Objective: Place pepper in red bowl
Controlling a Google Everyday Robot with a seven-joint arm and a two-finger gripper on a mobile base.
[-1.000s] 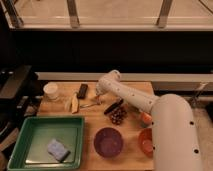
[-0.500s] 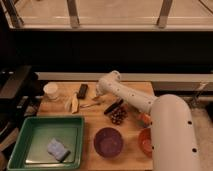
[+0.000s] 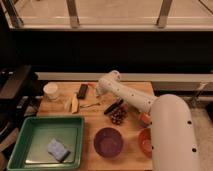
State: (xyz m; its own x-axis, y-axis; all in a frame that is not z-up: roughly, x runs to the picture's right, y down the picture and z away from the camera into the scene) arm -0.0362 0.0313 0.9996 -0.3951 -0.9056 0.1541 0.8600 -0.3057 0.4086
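Wooden table (image 3: 92, 122), seen from above and in front. The white arm (image 3: 131, 98) reaches in from the lower right, runs up and left across the table, and bends down at the far edge. The gripper (image 3: 98, 91) sits at the far middle of the table, pointing down toward the wood; there is no way to make out whether it is closed, parted or gripping anything. The pepper (image 3: 91, 86) shows as a small orange-red sliver near the far edge, just left of the gripper, between it and a flat black object (image 3: 82, 90); contact with the gripper is not readable. The red bowl (image 3: 144, 142) stands at the near right edge, well apart from the pepper, its right side hidden behind the robot's white body. The purple bowl (image 3: 108, 141) stands just left of it, near but not touching. A green tray (image 3: 50, 118) fills the near left, with a blue sponge (image 3: 58, 149) lying inside. A white cup (image 3: 50, 91) stands at the far left. A pale yellow piece (image 3: 74, 103) lies beside the black object. A dark clump like grapes (image 3: 118, 117) lies mid-table, just under the arm.
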